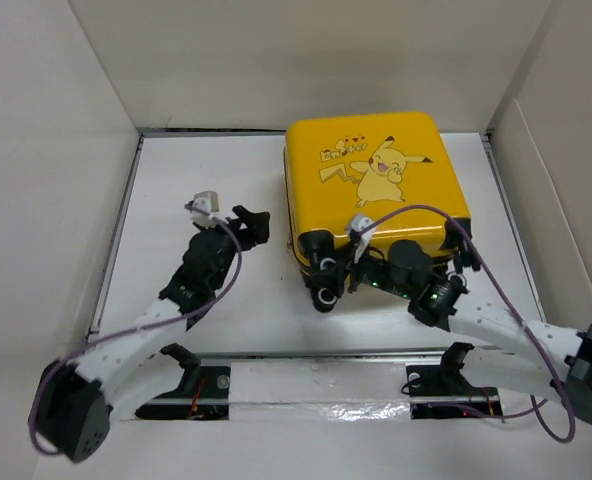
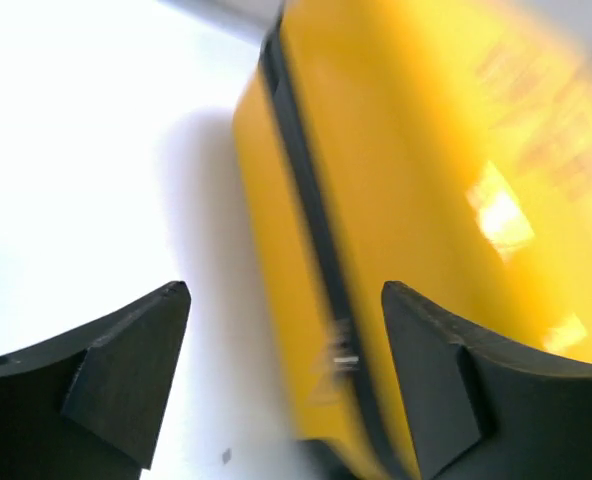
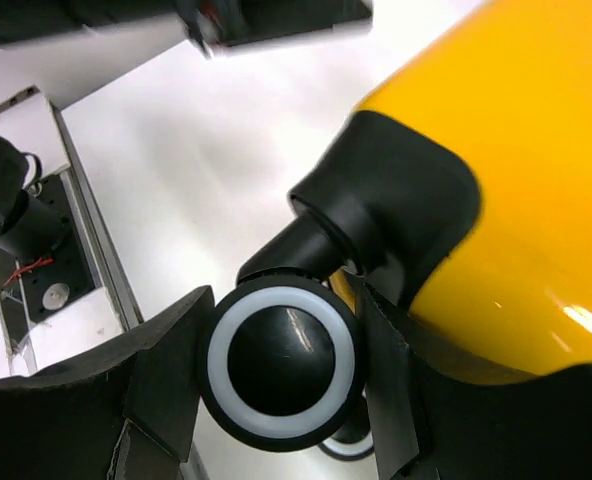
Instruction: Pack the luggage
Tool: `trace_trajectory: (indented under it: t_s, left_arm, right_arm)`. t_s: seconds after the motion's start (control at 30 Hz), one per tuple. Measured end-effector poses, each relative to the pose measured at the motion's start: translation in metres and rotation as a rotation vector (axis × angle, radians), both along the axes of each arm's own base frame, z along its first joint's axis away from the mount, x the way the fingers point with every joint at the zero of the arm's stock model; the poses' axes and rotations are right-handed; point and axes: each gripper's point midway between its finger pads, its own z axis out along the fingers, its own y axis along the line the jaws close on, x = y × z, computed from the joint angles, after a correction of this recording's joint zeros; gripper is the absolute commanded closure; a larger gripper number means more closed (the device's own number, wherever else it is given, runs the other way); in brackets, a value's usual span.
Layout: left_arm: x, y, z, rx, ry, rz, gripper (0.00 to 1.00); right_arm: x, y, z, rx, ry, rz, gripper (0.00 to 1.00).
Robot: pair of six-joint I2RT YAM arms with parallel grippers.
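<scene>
The yellow suitcase (image 1: 376, 180) lies flat and closed on the table with the Pikachu print facing up. Its black wheels face the near edge. My right gripper (image 1: 328, 282) is shut on the black, white-ringed wheel (image 3: 281, 360) at the suitcase's near-left corner, with a finger (image 3: 166, 385) touching each side of it. My left gripper (image 1: 252, 224) is open and empty just left of the suitcase. In the left wrist view its gripper (image 2: 286, 330) faces the yellow side (image 2: 426, 200) and the black zipper band (image 2: 311, 220), a little apart from them.
White walls box in the table (image 1: 196, 190) on the left, back and right. A metal rail (image 1: 306, 385) with the arm bases runs along the near edge. A second wheel (image 1: 323, 264) sits just below the gripped one.
</scene>
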Motion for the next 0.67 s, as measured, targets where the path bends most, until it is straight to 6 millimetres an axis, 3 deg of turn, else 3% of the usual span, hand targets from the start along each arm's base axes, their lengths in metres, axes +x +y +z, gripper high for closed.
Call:
trace_trajectory:
  t_s: [0.03, 0.07, 0.1, 0.17, 0.23, 0.27, 0.33, 0.43, 0.5, 0.57, 0.67]
  left_arm:
    - [-0.005, 0.010, 0.022, -0.041, -0.048, 0.036, 0.15]
    - [-0.012, 0.020, 0.044, -0.087, -0.098, 0.071, 0.11]
    - [-0.019, 0.030, 0.063, -0.132, -0.140, 0.102, 0.06]
    - [-0.035, 0.049, 0.095, -0.226, -0.218, 0.154, 0.01]
    - [-0.051, 0.068, 0.117, -0.307, -0.270, 0.200, 0.01]
    - [-0.060, 0.077, 0.128, -0.347, -0.299, 0.220, 0.01]
    - [-0.073, 0.092, 0.139, -0.395, -0.324, 0.253, 0.01]
    - [-0.086, 0.103, 0.145, -0.421, -0.331, 0.267, 0.01]
    - [-0.090, 0.104, 0.145, -0.422, -0.326, 0.263, 0.01]
    - [-0.093, 0.103, 0.143, -0.412, -0.315, 0.253, 0.01]
    - [-0.093, 0.097, 0.143, -0.398, -0.306, 0.218, 0.01]
  right_arm:
    - [0.001, 0.008, 0.001, -0.005, -0.003, 0.011, 0.81]
    - [0.003, 0.033, -0.001, -0.031, 0.003, 0.040, 0.74]
    - [0.007, 0.052, -0.001, -0.047, 0.004, 0.054, 0.55]
    - [0.017, 0.092, -0.001, -0.078, 0.004, 0.083, 0.40]
    - [0.026, 0.125, 0.000, -0.098, -0.001, 0.088, 0.06]
    - [0.025, 0.138, 0.006, -0.094, -0.009, 0.092, 0.00]
    - [0.022, 0.147, 0.016, -0.093, -0.028, 0.075, 0.00]
    - [0.015, 0.137, 0.035, -0.093, -0.069, 0.089, 0.00]
    - [0.008, 0.120, 0.063, -0.071, -0.114, 0.085, 0.00]
    - [0.004, 0.089, 0.100, -0.016, -0.180, 0.042, 0.00]
    - [0.004, 0.012, 0.164, 0.098, -0.286, -0.130, 0.00]
